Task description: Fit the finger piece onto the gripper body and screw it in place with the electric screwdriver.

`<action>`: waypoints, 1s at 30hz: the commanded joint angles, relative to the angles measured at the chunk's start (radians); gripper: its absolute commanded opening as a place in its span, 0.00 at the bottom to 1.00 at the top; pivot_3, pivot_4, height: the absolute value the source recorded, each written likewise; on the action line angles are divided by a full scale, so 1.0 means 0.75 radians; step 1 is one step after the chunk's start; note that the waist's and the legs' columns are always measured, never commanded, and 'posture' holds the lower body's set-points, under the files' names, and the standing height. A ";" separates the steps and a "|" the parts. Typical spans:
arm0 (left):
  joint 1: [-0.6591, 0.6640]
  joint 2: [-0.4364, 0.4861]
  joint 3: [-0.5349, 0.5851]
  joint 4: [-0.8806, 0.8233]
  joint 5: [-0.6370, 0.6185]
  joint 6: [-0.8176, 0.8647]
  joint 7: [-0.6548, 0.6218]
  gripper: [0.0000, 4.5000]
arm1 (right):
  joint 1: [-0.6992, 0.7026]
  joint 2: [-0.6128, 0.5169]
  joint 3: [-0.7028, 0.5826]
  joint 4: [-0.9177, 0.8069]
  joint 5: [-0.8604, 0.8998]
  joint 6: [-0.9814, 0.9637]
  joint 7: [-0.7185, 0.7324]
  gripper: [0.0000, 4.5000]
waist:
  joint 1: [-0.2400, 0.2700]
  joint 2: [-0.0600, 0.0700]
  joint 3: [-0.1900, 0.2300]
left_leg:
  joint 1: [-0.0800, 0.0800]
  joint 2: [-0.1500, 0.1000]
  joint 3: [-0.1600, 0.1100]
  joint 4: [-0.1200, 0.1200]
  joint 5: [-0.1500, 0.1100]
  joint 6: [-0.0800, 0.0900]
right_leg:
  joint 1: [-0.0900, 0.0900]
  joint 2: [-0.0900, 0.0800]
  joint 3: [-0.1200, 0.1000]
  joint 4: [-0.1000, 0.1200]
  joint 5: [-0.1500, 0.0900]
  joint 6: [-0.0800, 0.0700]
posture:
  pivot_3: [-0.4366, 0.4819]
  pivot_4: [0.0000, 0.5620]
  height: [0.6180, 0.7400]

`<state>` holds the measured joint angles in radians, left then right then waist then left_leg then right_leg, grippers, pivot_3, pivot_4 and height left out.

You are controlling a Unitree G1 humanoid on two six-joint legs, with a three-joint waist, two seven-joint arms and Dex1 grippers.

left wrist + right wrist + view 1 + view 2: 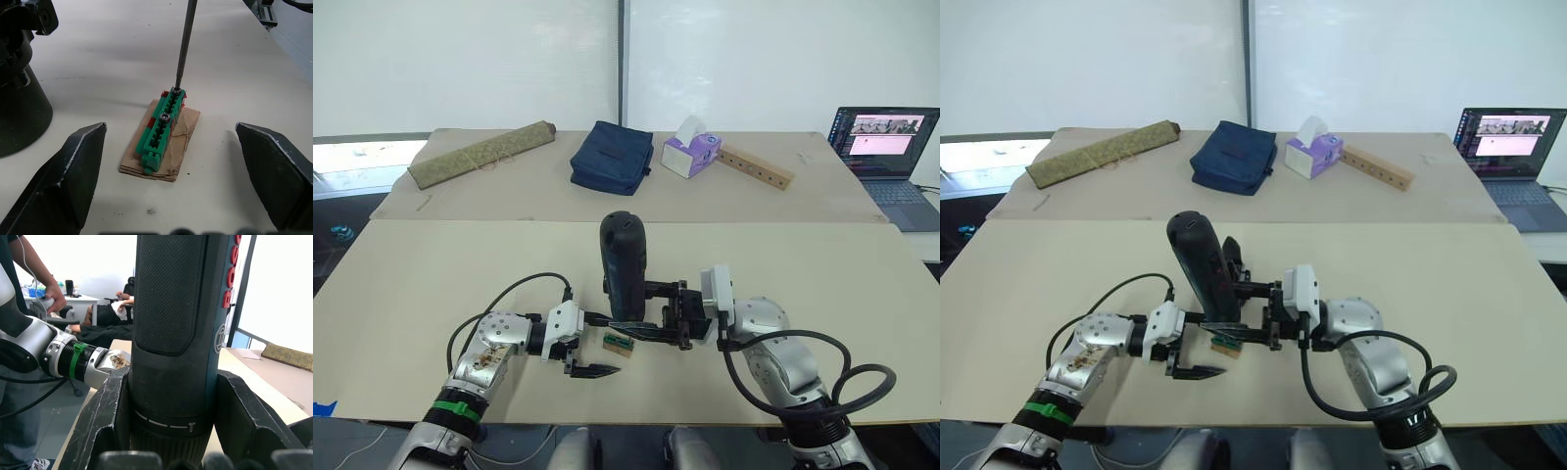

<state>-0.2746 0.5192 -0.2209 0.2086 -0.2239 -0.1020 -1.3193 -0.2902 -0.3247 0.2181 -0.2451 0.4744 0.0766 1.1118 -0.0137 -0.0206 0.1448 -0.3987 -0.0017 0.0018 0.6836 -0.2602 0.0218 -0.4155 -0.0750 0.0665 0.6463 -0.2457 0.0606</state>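
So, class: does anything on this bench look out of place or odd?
One thing: the screwdriver, clamped in the right gripper, leans instead of standing plumb, its bit on a screw in the green block, which sits askew on a scrap of card. The left gripper is open around it.

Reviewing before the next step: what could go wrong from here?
1. The screwdriver bit rests on a screw at the end of the green block, which sits loose on a cardboard scrap; torque may spin or shift it.
2. The left tool is open around the block, not clamping it, so nothing resists that.
3. The right tool grips the electric screwdriver near its lower end; the tall body could tilt and cam out.
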 commanded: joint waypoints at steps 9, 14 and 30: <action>0.037 0.017 -0.022 0.020 0.025 0.014 0.007 1.00 | -0.043 0.018 -0.011 -0.009 0.016 -0.057 0.006 0.43 | -0.001 0.000 0.000 | 0.002 0.000 0.000 0.000 0.000 0.000 | 0.003 0.000 0.000 0.000 0.000 0.000 | 0.48 0.27 1.00; 0.043 0.021 -0.021 0.015 0.025 0.014 0.009 1.00 | -0.044 0.023 -0.002 -0.002 0.011 -0.056 0.006 0.43 | -0.001 0.000 0.000 | 0.003 0.000 0.000 -0.001 0.000 0.000 | 0.004 0.000 0.000 0.000 0.000 0.000 | 0.48 0.27 1.00; 0.042 0.034 -0.019 0.025 0.027 0.005 0.009 1.00 | -0.047 0.051 0.023 0.057 -0.028 -0.066 0.016 0.43 | -0.007 0.000 0.000 | 0.015 0.001 0.000 -0.005 0.000 0.000 | 0.015 0.001 0.000 -0.004 -0.001 -0.002 | 0.48 0.27 1.00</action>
<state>-0.2612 0.5292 -0.2203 0.2074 -0.2241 -0.1057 -1.3090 -0.3091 -0.2912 0.2356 -0.1873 0.4481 0.0536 1.1153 -0.0189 -0.0203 0.1447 -0.3873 -0.0009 0.0016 0.6794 -0.2604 0.0217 -0.4042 -0.0746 0.0662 0.6431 -0.2468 0.0592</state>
